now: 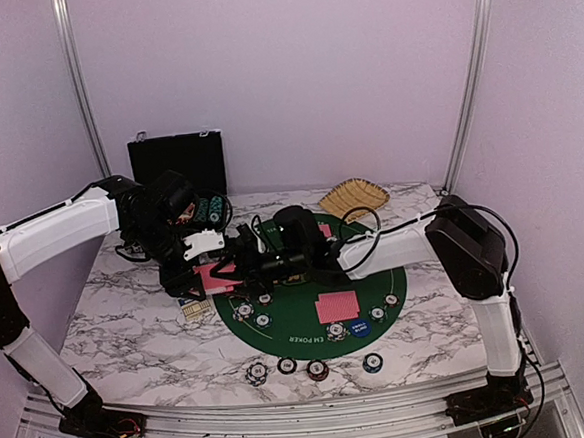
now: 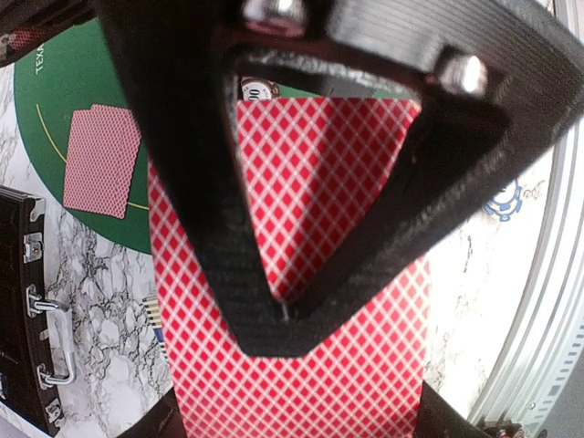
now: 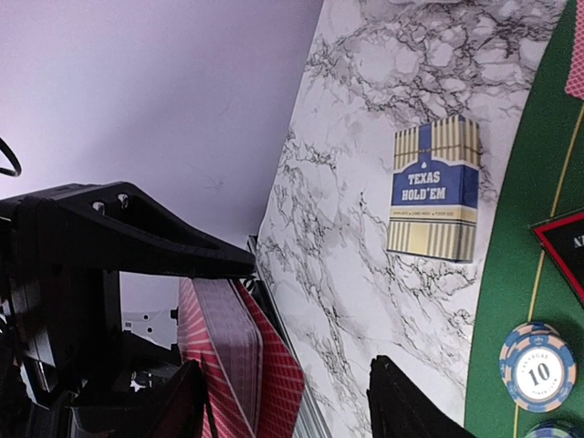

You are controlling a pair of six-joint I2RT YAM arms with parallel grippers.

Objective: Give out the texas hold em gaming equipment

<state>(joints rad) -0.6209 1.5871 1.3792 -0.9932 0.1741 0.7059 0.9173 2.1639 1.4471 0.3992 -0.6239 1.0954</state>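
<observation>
Soft, even, faintly violet light falls from above in the top view, leaving only pale shadows under the arms on the marble table [image 1: 129,331]. In the left wrist view the left gripper's fingers [image 2: 182,182] loom as blurred, near-black shapes. The playing cards [image 2: 315,182] between them carry a soft shadow band, and the table right of the fingers washes out in glare. In the right wrist view the right gripper's fingers [image 3: 406,411] are dark and featureless, while the card box [image 3: 433,187] beyond their tips is sharp.

"TEXAS HOLD'EM" stands in white on the blue band of the cream-and-blue striped card box [image 3: 433,187], which lies on the marble desk [image 3: 365,137]. The peach-and-blue striped round poker chip [image 3: 538,370] bears "10". The round green felt mat [image 1: 289,324] reads "EM POKER" along its near edge.
</observation>
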